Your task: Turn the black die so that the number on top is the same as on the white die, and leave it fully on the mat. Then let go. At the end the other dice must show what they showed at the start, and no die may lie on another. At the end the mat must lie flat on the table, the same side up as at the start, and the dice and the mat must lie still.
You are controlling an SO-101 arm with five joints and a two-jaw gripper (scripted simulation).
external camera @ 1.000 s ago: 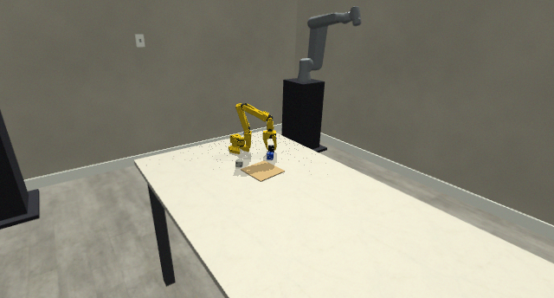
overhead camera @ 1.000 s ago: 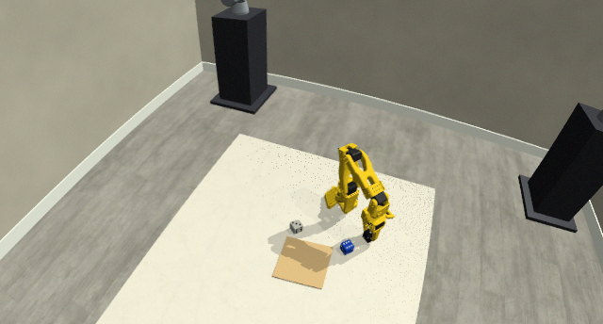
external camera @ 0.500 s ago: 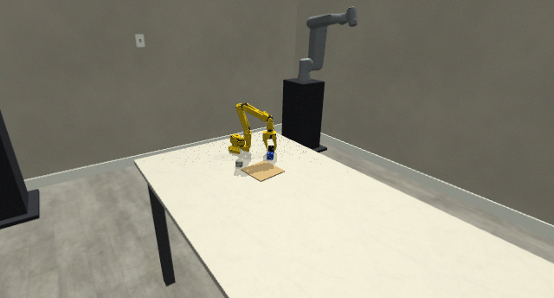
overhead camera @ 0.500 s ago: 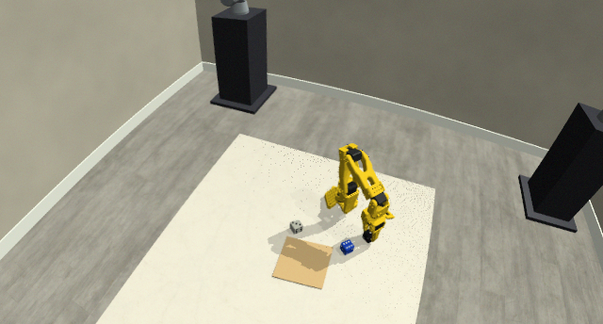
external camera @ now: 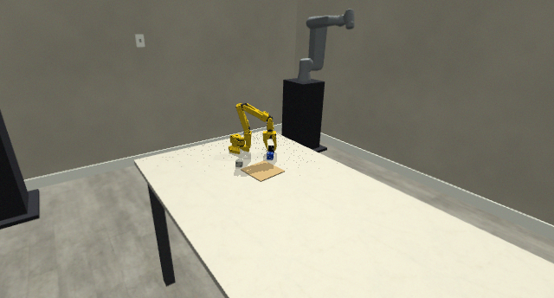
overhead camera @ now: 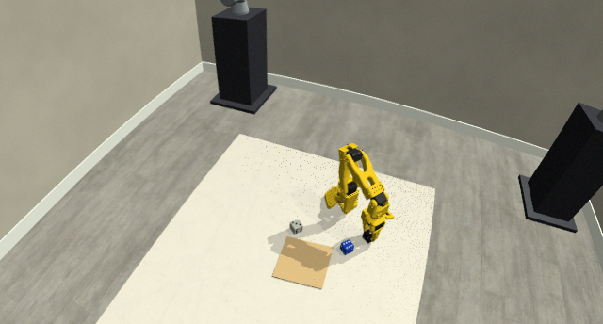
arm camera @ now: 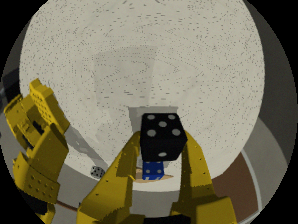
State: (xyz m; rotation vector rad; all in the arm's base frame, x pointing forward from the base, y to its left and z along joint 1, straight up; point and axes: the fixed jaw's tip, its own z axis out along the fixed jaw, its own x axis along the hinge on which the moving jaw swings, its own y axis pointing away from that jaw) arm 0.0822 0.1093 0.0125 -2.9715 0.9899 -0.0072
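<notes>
My gripper (overhead camera: 370,237) (external camera: 271,148) (arm camera: 163,139) is shut on the black die (overhead camera: 367,236) (external camera: 271,148) (arm camera: 162,142), low over the table; contact with the table is unclear. In the wrist view its large face shows five pips, and the face below shows one. The white die (overhead camera: 296,227) (external camera: 239,164) (arm camera: 97,172) lies beside the mat; its top number is too small to read surely. The tan mat (overhead camera: 301,278) (external camera: 261,177) lies flat with no die on it.
The blue die (overhead camera: 347,247) (external camera: 270,156) (arm camera: 153,171) lies on the table between the gripper and the mat, close to the mat's edge. The arm's base (overhead camera: 348,202) stands behind the dice. Its shadow crosses the mat.
</notes>
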